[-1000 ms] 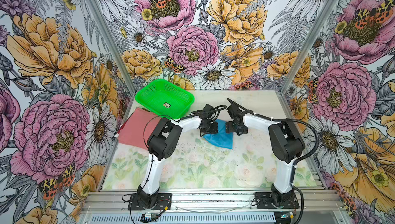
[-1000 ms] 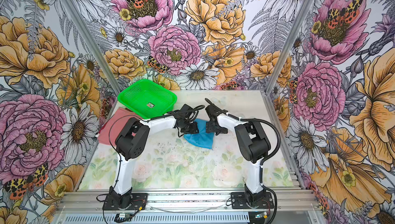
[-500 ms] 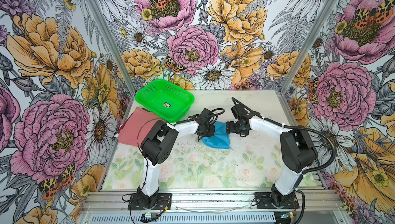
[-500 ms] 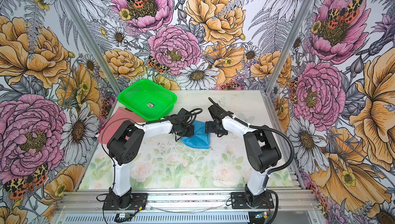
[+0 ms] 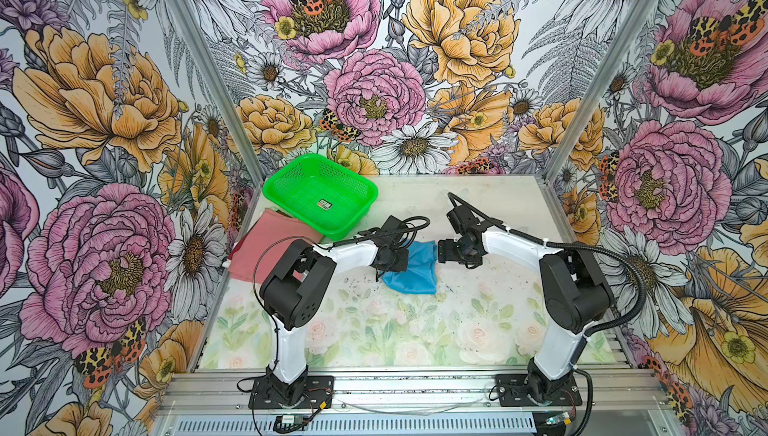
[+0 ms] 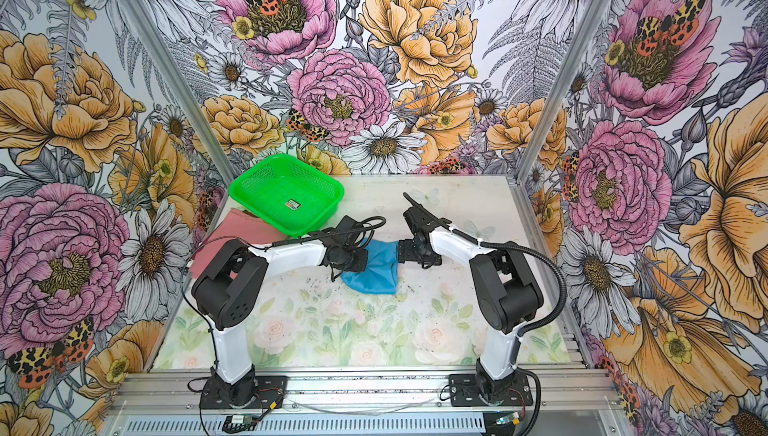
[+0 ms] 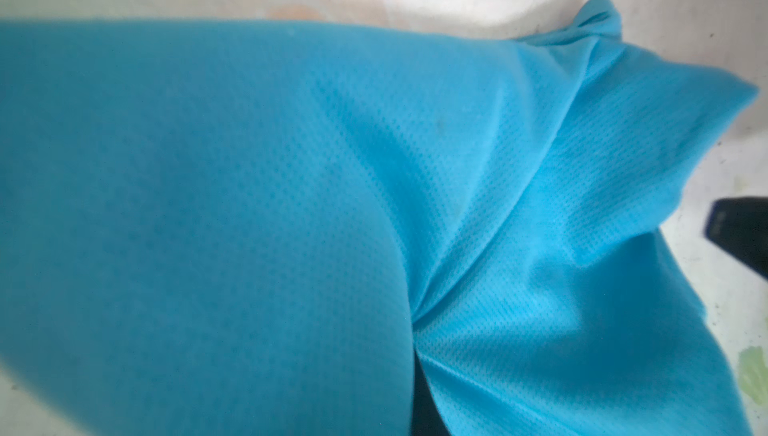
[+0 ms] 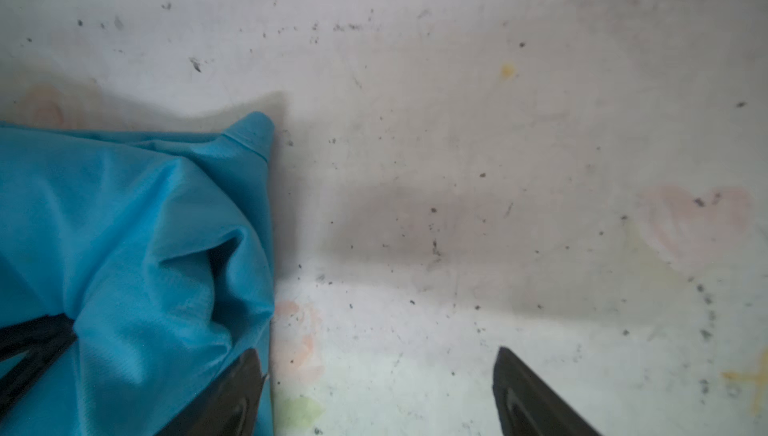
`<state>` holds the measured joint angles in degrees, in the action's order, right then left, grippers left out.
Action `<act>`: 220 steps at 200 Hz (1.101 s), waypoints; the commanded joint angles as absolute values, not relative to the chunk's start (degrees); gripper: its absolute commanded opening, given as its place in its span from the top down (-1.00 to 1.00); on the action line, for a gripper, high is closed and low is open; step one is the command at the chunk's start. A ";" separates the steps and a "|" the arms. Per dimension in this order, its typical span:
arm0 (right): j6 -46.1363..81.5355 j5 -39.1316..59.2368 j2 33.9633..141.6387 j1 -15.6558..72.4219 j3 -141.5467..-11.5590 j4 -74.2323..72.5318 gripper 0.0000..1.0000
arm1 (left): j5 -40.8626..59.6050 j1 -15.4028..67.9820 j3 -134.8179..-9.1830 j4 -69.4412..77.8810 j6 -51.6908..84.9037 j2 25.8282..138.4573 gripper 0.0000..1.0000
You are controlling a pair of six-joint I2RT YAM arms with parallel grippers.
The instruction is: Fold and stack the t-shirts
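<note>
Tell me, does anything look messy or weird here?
Yes. The blue t-shirt sits crumpled mid-table, not folded. The red-pink t-shirt lies partly under the green basket, and dark specks dirty the table.

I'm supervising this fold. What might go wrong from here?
The left gripper pinches a bunched wad of the blue t-shirt, so lifting may drag it crumpled. The right gripper stands open with only one of its fingers at the shirt's edge; closing there may catch nothing. The red-pink t-shirt seems partly tucked under the green basket; pulling could shift it.
</note>
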<state>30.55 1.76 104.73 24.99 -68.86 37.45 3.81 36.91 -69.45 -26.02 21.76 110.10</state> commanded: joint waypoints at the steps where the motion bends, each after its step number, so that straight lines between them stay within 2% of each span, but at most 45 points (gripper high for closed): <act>1: 30.65 0.96 107.18 26.08 -69.41 37.36 -0.76 | 2.33 37.03 -66.43 -33.78 19.77 112.24 0.85; 56: 33.35 5.11 102.75 26.56 -66.08 34.52 -0.72 | 3.40 36.16 -64.75 -32.81 20.04 111.96 0.87; 88: 35.94 14.47 97.68 25.67 -61.00 27.83 -0.67 | 5.10 35.45 -62.79 -30.96 20.00 111.80 0.89; 115: 37.75 20.58 98.44 26.01 -60.04 22.80 -0.65 | 5.91 35.34 -61.87 -29.86 20.22 111.95 0.89; 166: 39.94 19.90 100.87 26.41 -59.94 20.15 -0.58 | 6.68 34.77 -60.65 -28.98 19.96 111.58 0.89; 220: 40.01 16.12 92.22 23.14 -53.94 22.47 -0.62 | 7.08 33.61 -59.49 -28.65 19.51 110.83 0.90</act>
<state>39.51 17.80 97.27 24.77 -55.88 22.20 8.91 34.63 -63.31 -17.93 20.99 107.96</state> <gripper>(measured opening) 0.807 0.120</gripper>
